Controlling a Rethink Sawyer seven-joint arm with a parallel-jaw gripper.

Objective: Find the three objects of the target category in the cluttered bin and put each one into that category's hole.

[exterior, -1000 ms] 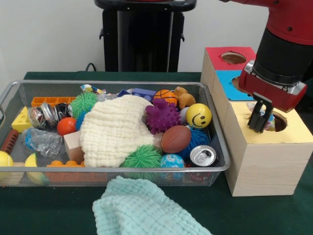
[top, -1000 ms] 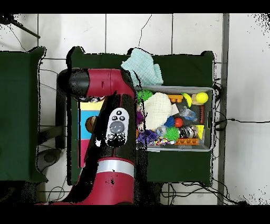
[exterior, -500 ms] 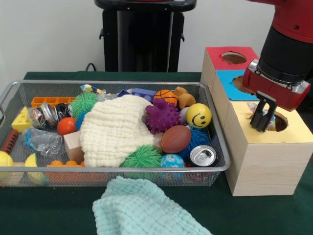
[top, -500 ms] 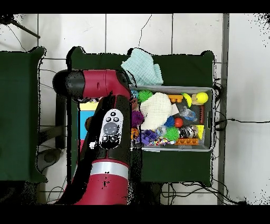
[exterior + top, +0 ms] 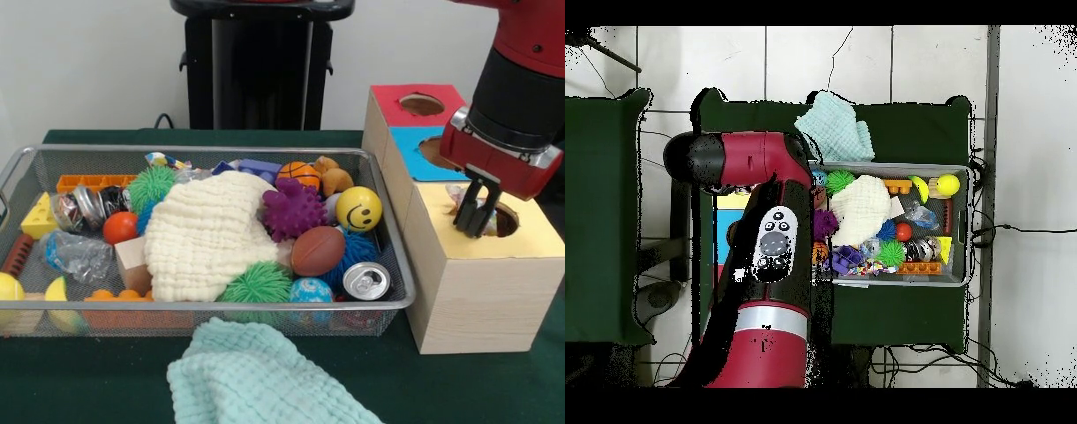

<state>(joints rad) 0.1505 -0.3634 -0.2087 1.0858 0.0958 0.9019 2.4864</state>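
Hovering directly over the round hole (image 5: 500, 218) in the yellow top of the wooden sorting box (image 5: 468, 291). Pincer (image 5: 475, 221) gripping a small pale crinkled item (image 5: 465, 201), identity unclear, fingers drawn narrow around it, just above the hole's near rim. Judging delivery under way, release pending. Remaining targets presumably lying beside the box in the wire bin (image 5: 221, 311), partly concealed under the cream cloth (image 5: 207, 234).
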